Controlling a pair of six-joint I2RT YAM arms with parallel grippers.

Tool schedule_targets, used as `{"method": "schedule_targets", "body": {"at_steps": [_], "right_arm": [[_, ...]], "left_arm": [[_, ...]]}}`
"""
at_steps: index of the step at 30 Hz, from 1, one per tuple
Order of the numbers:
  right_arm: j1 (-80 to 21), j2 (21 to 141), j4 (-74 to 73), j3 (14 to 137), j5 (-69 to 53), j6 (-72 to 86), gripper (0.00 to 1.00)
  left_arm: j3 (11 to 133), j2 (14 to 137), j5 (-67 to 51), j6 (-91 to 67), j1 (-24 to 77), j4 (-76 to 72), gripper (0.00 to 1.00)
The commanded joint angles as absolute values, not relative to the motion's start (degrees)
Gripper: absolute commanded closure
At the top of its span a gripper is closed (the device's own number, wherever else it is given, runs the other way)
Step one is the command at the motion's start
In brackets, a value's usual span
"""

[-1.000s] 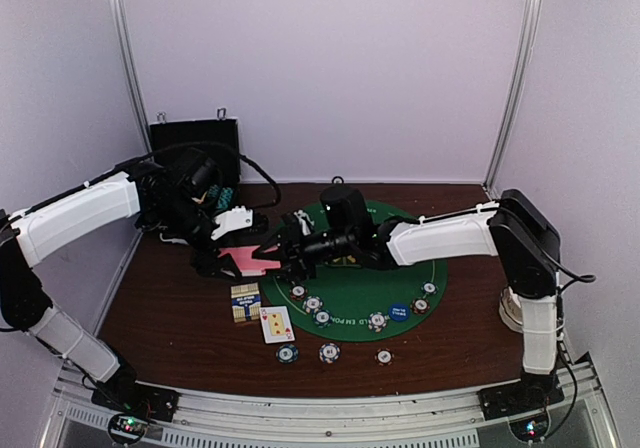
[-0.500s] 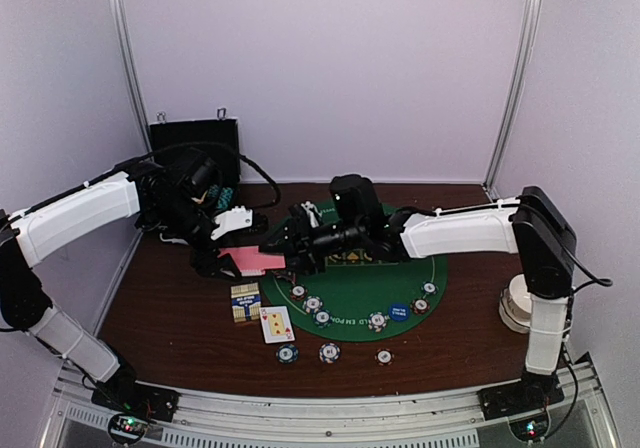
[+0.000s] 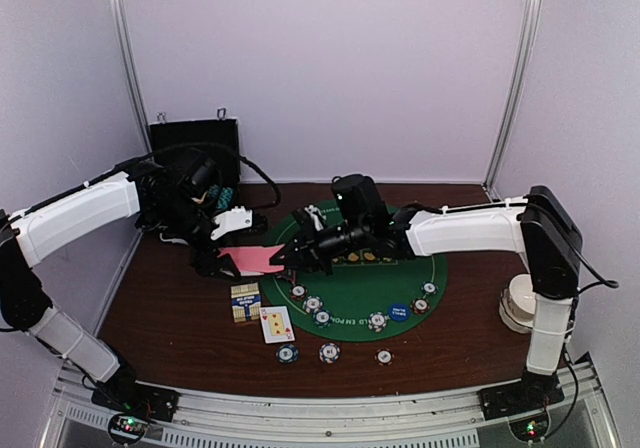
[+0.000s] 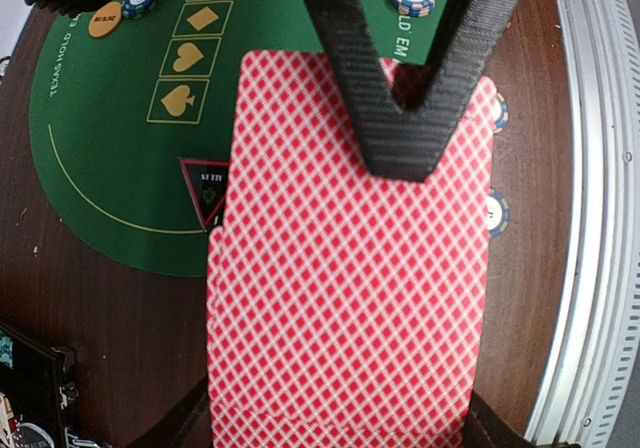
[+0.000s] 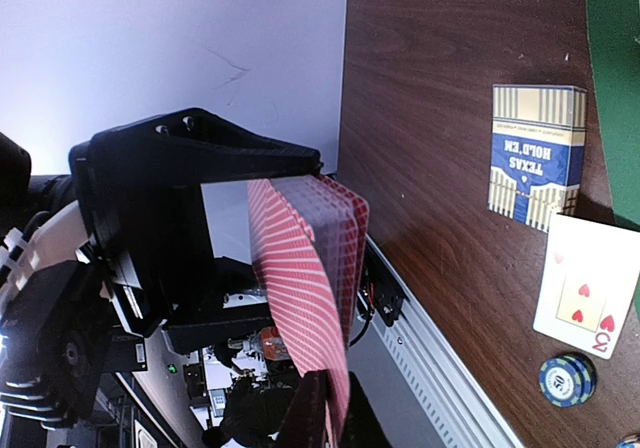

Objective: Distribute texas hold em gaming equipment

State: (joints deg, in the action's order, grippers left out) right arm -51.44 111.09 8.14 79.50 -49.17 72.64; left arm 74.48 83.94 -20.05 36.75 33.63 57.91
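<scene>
The left gripper [image 3: 232, 259] is clamped on the pink-backed deck [image 3: 252, 260]. Its fingers hold the deck by its 2 long side edges; the underside of the deck is hidden.

The deck is held above the brown table [image 3: 170, 318], at the left edge of the green felt mat [image 3: 365, 286], with its patterned back up. Its long axis runs left to right in the top view. 1 short end sits in the left gripper and the free short end points right, toward the mat.

The right gripper [image 3: 291, 261] meets that free end, its fingers [image 5: 318, 418] pressed together on a card edge (whether 1 card or several is nipped cannot be told). The deck lies between the 2 grippers and touches both.

Nearer the arm bases, a card box [image 3: 245, 302] and a face-up 2 of hearts [image 3: 277, 323] lie on the table just beside each other. Striped poker chips [image 3: 329, 352] follow the mat's near rim, with a blue disc button [image 3: 399, 311] among them. A red-black triangle marker [image 4: 205, 190] rests on the felt beside the deck's long edge.
</scene>
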Motion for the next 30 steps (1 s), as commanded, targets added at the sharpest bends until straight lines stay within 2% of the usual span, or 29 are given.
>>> {"method": "schedule_targets", "body": {"at_steps": [1, 9, 14, 17, 23, 30], "right_arm": [[-49.8, 108.3, 4.1, 80.0, -49.8, 70.0, 1.00], [-44.6, 107.2, -1.2, 81.8, -50.7, 65.6, 1.00], [-40.8, 111.3, -5.5, 85.5, -51.0, 61.2, 1.00], [-39.3, 116.9, -9.4, 91.2, -50.5, 57.7, 1.00], [-38.5, 132.2, -21.4, 112.0, -47.7, 49.2, 1.00], [-38.1, 145.7, -23.4, 126.4, -44.2, 48.6, 1.00]], "left_arm": [[75.9, 82.4, -19.7, 37.2, 33.4, 56.3, 1.00], [75.1, 81.2, -18.2, 37.6, 33.2, 57.1, 1.00], [74.6, 80.5, -17.9, 37.8, 32.2, 57.7, 1.00], [74.3, 80.1, -18.1, 37.7, 32.0, 58.2, 1.00], [73.6, 79.4, -18.2, 37.6, 32.0, 58.5, 1.00], [73.4, 78.9, -18.5, 37.6, 31.9, 58.7, 1.00]]}}
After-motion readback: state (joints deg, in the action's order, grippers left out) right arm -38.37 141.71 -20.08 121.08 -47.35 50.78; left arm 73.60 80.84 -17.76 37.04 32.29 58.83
